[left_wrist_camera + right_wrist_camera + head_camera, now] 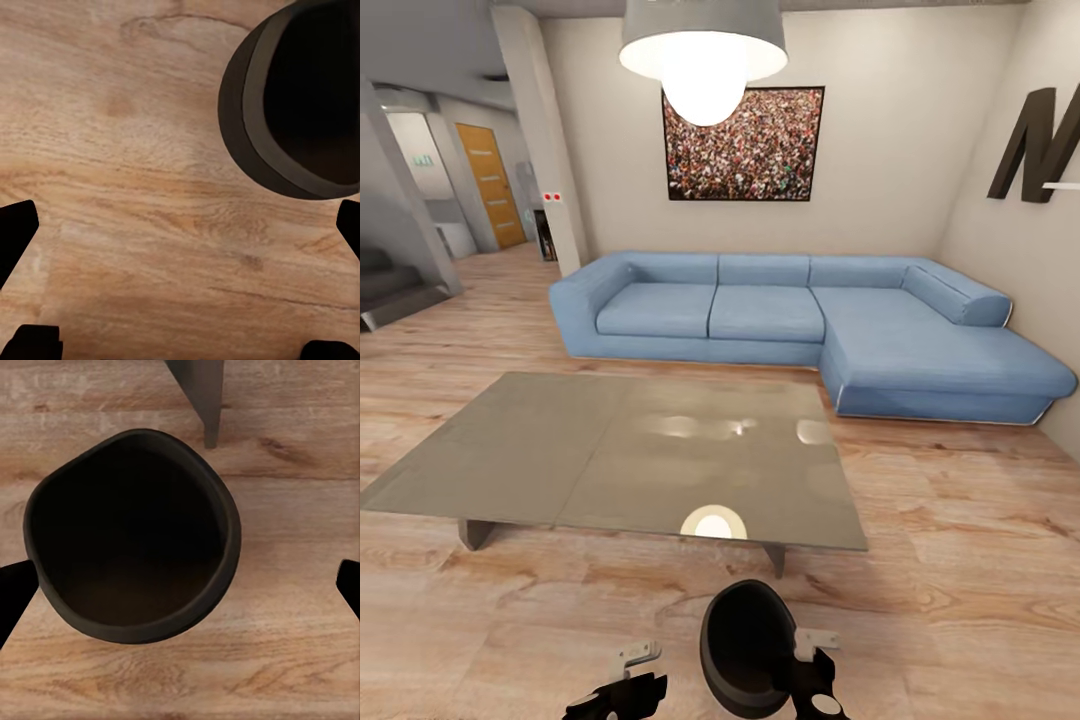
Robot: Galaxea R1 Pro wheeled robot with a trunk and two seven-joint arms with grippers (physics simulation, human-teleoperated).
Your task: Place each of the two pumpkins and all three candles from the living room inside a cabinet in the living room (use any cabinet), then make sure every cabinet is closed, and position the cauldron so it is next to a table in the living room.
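One cauldron [748, 648] on floor near one table [560, 450]; one sofa [810, 320].

Cauldron [748, 648] and table [610, 450] block forward reach

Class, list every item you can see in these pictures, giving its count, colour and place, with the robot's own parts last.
Cauldron: one, black, on the floor just in front of the table.
Table: one, grey, low, mid-room.
Sofa: one, blue, L-shaped, against the far wall.
Picture: one, speckled with a dark frame, on the wall above the sofa.
Lamp: one, grey shade, hanging overhead.
Door: one, orange-brown, far left.
Floor: light wood planks.
Left gripper: black, open, beside the cauldron.
Right gripper: black, open, beside the cauldron.
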